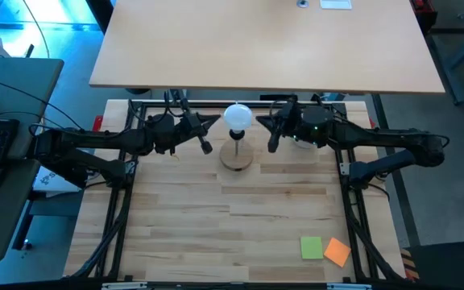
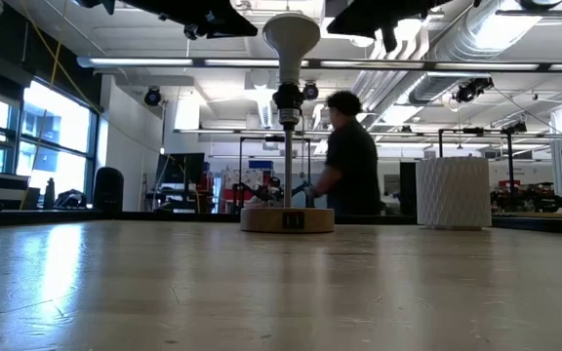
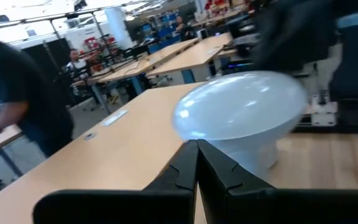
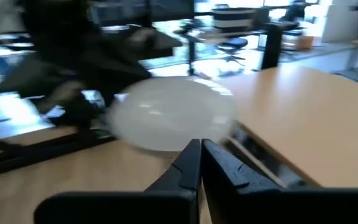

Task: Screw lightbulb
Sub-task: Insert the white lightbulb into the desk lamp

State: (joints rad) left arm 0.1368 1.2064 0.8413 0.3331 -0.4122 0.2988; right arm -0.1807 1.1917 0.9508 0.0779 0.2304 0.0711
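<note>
The white lightbulb sits upright on top of the thin post of a round wooden stand, near the table's far edge. In the low view its globe tops the black socket. My left gripper is shut and points level at the bulb's left side. My right gripper is shut and points level at its right side. Each wrist view shows the shut fingertips right at the globe's lower part. My left gripper's shut fingertips stand level against the left side of the bulb's globe; whether they touch it I cannot tell. My right gripper's shut fingertips stand level against the globe's right side; whether they touch it I cannot tell.
A green note and an orange note lie at the table's near right. A large tan desk stands beyond the far edge. A white ribbed cylinder stands on the table near its far edge, and behind the table a person shows.
</note>
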